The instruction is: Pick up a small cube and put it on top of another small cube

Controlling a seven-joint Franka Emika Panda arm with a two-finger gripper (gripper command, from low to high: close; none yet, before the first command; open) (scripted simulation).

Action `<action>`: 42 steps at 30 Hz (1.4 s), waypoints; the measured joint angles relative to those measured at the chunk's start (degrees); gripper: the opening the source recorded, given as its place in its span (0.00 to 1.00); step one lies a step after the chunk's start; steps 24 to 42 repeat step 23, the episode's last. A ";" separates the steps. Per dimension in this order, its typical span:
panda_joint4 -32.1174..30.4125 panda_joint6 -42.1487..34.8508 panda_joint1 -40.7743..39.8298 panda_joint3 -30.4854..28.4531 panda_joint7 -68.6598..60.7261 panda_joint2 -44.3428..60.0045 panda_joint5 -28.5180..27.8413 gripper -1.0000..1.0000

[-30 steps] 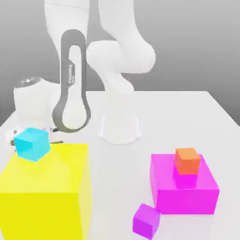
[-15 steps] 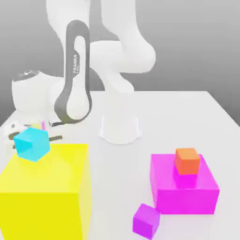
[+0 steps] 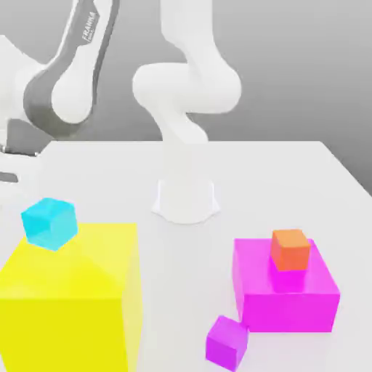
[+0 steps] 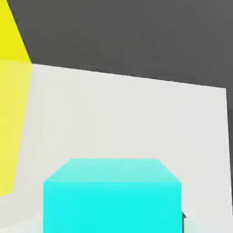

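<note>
A small cyan cube (image 3: 49, 223) stands at the far left corner of the big yellow block (image 3: 73, 294). In the hand view another cyan cube (image 4: 112, 195) looms close, held between my fingers above the white table with the yellow block (image 4: 12, 113) beside it. A small orange cube (image 3: 290, 249) rests on top of the magenta block (image 3: 287, 294). A small purple cube (image 3: 227, 341) lies on the table in front of that block. My gripper (image 3: 6, 174) is at the exterior view's left edge, above and left of the cyan cube and apart from it, shut on the other cyan cube.
The arm's white base (image 3: 185, 200) stands mid-table behind the blocks. The table (image 3: 290, 182) ends close on the exterior view's right and at the back. The arm's grey-banded link (image 3: 69, 80) hangs over the back left.
The arm has swung up and toward the exterior view's left, lifting the hand away from the cyan cube at the yellow block. The jaws closed. The cyan cube stayed where it was.
</note>
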 joint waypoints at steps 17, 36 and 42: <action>7.58 -35.29 2.36 10.32 22.44 -11.80 -7.92 0.00; 3.74 -29.44 2.30 10.01 22.02 -9.32 -7.59 1.00; 3.74 -29.44 2.30 10.01 22.02 -9.32 -7.59 1.00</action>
